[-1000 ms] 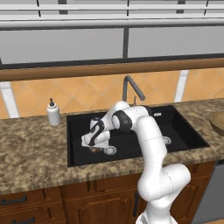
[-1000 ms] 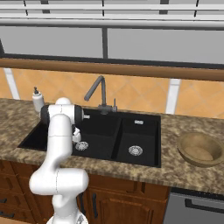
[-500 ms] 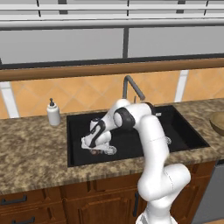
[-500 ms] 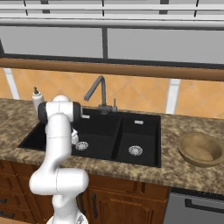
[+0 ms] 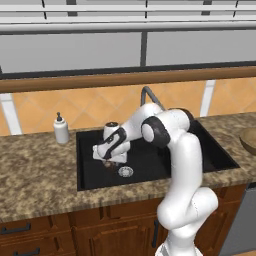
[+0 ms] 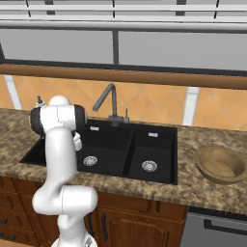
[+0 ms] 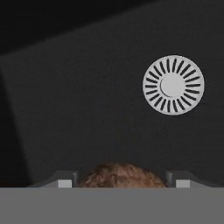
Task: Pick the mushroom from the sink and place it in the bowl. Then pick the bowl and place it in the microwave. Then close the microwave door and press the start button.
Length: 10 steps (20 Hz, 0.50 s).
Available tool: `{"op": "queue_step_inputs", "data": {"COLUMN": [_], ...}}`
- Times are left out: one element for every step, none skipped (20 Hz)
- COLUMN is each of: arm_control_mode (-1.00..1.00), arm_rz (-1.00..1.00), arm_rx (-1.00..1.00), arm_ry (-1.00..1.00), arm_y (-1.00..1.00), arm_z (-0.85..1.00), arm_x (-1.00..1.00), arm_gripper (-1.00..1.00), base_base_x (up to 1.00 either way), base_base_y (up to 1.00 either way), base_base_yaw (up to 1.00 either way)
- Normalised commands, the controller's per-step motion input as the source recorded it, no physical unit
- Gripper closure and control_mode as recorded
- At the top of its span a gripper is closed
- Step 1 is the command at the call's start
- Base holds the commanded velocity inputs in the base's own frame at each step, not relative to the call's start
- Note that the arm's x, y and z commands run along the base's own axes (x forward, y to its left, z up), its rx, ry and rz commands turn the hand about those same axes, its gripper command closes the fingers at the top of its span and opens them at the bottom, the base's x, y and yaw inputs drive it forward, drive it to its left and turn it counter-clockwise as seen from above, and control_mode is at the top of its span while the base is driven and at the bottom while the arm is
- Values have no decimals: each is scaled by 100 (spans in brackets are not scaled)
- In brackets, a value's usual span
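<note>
Fingers [image 7: 120, 183] closed, gripping — holding mushroom [image 7: 121, 175] above floor of sink [image 5: 145, 172], left basin, near drain ring [image 7: 173, 85]. Bowl [image 6: 221, 164] on tabletop [image 6: 202, 185] right of sink — apart.

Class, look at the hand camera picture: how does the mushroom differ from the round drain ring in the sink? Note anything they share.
Colour: the mushroom is brown; the drain ring is pale metal grey.
Surface: the mushroom looks rough and lumpy; the drain ring is flat, with slots radiating from a plain centre.
Place: the mushroom is held between the gripper's fingertips, partly cut off at the bottom; the drain ring lies clear of them.
Both are rounded, but only the drain ring lies on the black sink floor.
</note>
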Motion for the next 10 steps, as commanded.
{"op": "queue_step_inputs", "data": {"arm_control_mode": [-100, -100, -100, -100, -100, -100, -100, -100, -100, -100], "arm_rz": [-3, -3, -5, -5, -5, -4, -4, -5, -6, -7], "arm_rx": [0, 0, 0, 0, 0, 0, 0, 0, 0, -1], "arm_ry": [0, 0, 0, 0, 0, 0, 0, 0, 0, 0], "arm_y": [-13, -16, -14, -22, -29, -28, -29, -36, -44, -57], "arm_z": [100, 100, 100, 100, 100, 100, 100, 100, 100, 100], "arm_x": [-38, -46, -51, -67, -71, -71, -75, -77, -87, -90], "arm_gripper": [100, 100, 100, 100, 100, 100, 100, 100, 100, 100], "base_base_x": [0, 0, 0, 0, 0, 0, 0, 0, 0, 0], "base_base_y": [0, 0, 0, 0, 0, 0, 0, 0, 0, 0], "base_base_yaw": [0, 0, 0, 0, 0, 0, 0, 0, 0, 0]}}
